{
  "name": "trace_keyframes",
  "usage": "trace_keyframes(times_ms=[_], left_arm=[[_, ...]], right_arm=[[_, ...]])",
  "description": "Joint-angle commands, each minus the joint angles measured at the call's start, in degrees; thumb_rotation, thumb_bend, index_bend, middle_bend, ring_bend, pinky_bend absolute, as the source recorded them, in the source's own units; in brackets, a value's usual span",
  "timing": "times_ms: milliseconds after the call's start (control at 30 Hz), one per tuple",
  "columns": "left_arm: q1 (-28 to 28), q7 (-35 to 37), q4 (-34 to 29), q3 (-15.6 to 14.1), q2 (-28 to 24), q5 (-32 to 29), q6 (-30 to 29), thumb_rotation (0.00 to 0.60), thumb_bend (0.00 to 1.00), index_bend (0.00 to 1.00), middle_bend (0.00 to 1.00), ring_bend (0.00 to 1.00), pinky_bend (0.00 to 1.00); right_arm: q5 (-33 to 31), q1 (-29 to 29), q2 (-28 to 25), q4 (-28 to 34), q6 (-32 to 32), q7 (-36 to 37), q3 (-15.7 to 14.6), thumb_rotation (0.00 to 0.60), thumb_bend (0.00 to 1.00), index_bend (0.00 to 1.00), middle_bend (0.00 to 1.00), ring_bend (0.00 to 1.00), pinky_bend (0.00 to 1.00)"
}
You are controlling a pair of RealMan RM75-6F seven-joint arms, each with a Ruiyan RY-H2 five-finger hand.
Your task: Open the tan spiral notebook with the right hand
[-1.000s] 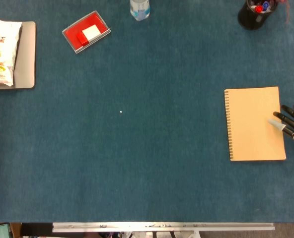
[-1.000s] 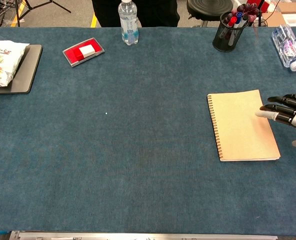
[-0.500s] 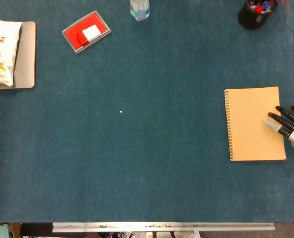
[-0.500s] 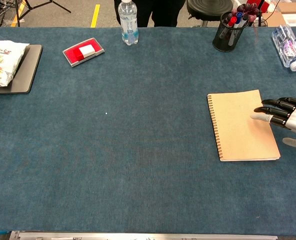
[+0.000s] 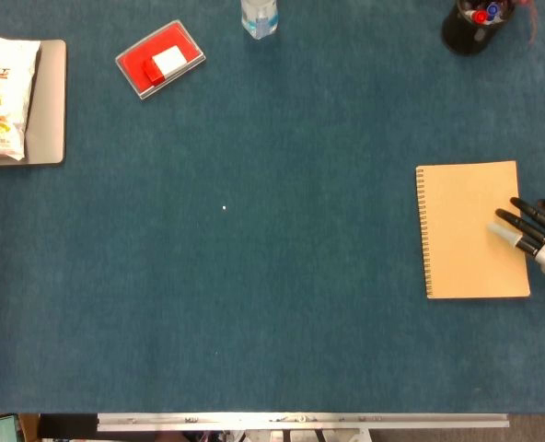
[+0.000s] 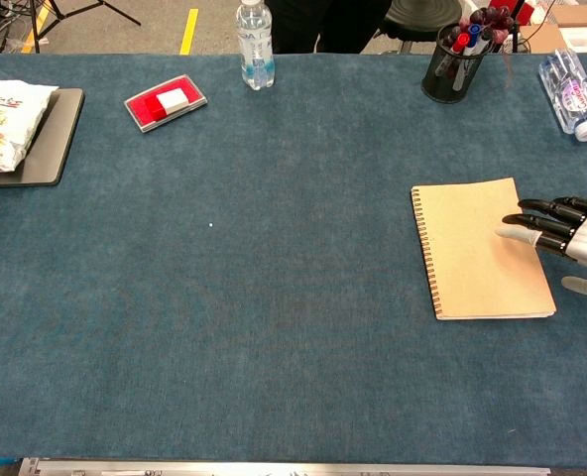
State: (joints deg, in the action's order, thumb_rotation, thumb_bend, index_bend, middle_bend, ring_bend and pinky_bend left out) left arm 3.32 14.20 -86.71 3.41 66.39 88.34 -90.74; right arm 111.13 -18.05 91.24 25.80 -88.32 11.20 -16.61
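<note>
The right hand (image 5: 538, 236) reached in from the right edge of the blue worktop (image 5: 282, 304), its fingers (image 6: 536, 225) spread apart and stretched out over the right margin of the tan spiral notebook (image 5: 470, 228), holding nothing; whether the tips touched the cover could not be told. The notebook lay closed and flat directly under and to the left of the hand, its spiral binding on the side farthest from the hand. Beyond the hand, near the far edge of the worktop, stood a black pen cup (image 6: 450, 61), and to its right a water bottle (image 6: 569, 91) lay on its side. The left hand appeared in neither view.
</note>
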Motion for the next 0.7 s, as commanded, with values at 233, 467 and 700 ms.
trace_keyframes(times_ms=[233,467,700], left_arm=[[0.0,0.1,0.0,0.0,0.0,0.0,0.0,0.600,0.02,0.21,0.26,0.11,0.37],[0.0,0.3,0.0,0.0,-0.1,0.0,0.0,0.600,0.02,0.21,0.26,0.11,0.37],[-0.1,0.4,0.0,0.0,-0.2,0.0,-0.1,0.600,0.02,0.21,0.26,0.11,0.37]], right_arm=[[-0.1,0.0,1.7,-1.9,0.0,0.7,-0.2,0.600,0.23,0.08,0.12,0.05,0.23],[0.0,-0.1,3.0,-2.8,-0.3,1.0,-0.4,0.600,0.23,0.08,0.12,0.05,0.23],[-0.1,-0.2,3.5,-3.3,-0.3,1.2,-0.5,0.600,0.23,0.08,0.12,0.05,0.23]])
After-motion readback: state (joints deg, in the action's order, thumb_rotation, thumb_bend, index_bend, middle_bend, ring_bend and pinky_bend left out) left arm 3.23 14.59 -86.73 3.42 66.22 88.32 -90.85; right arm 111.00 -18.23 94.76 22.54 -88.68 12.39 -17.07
